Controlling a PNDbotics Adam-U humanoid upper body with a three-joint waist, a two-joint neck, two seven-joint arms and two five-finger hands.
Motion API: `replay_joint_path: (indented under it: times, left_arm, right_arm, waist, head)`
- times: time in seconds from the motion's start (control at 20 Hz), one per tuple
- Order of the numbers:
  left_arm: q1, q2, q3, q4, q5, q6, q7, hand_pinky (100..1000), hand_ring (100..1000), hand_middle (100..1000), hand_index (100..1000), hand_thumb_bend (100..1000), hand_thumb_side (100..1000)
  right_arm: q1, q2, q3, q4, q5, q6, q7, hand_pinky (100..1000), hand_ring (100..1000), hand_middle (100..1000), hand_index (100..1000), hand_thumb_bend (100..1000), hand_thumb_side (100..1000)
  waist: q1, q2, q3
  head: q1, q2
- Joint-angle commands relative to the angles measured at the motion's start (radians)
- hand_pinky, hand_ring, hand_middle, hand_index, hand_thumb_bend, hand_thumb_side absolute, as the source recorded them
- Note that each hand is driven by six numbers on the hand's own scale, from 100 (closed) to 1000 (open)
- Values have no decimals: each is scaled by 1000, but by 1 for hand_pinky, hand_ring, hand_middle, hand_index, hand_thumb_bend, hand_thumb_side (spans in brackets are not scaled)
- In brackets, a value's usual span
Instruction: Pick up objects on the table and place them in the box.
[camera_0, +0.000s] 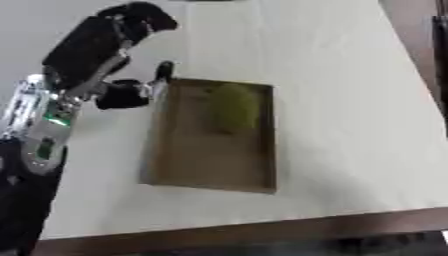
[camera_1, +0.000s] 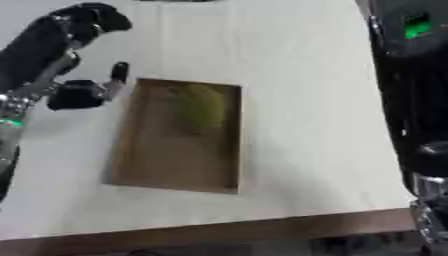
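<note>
Left eye view: left hand raised over pale table, fingers spread and relaxed, holding nothing, thumb tip just beside far left corner of brown box. Green object lying inside box at far end, to the right of and below hand, apart from fingers. Right arm along right edge in right eye view; its hand not seen.

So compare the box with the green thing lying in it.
The box is brown, flat-walled and rectangular; the green object is yellow-green and round. The box stands on the table and is much bigger; the green object lies inside at its far end.
</note>
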Motion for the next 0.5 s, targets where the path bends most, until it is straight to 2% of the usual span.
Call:
replay_joint_path:
  times: [0.05,0.2,0.35,0.5]
  left_arm:
    - [21,98,102,-63,149,72,96,742,849,738,834,100,477]
    - [92,174,210,-110,271,143,194,735,842,724,825,100,556]
    - [194,236,322,-174,389,208,317,724,834,711,821,100,569]
    - [307,271,416,-238,487,238,432,712,825,698,813,100,580]
  right_arm:
    - [-5,-29,-19,-49,4,-7,-22,776,518,658,743,100,543]
    - [5,-28,-25,-95,14,-15,-32,774,524,657,744,100,547]
    - [17,-32,-31,-142,18,-18,-41,773,527,657,745,100,549]
    - [23,-28,-35,-166,21,-32,-51,772,530,656,745,100,553]
  waist:
    - [0,-14,4]
    - [-1,0,8]
    - [-4,19,13]
    - [-8,35,19]
  head:
    - [-8,-27]
    - [-16,-51]
    - [-26,-79]
    - [-35,-105]
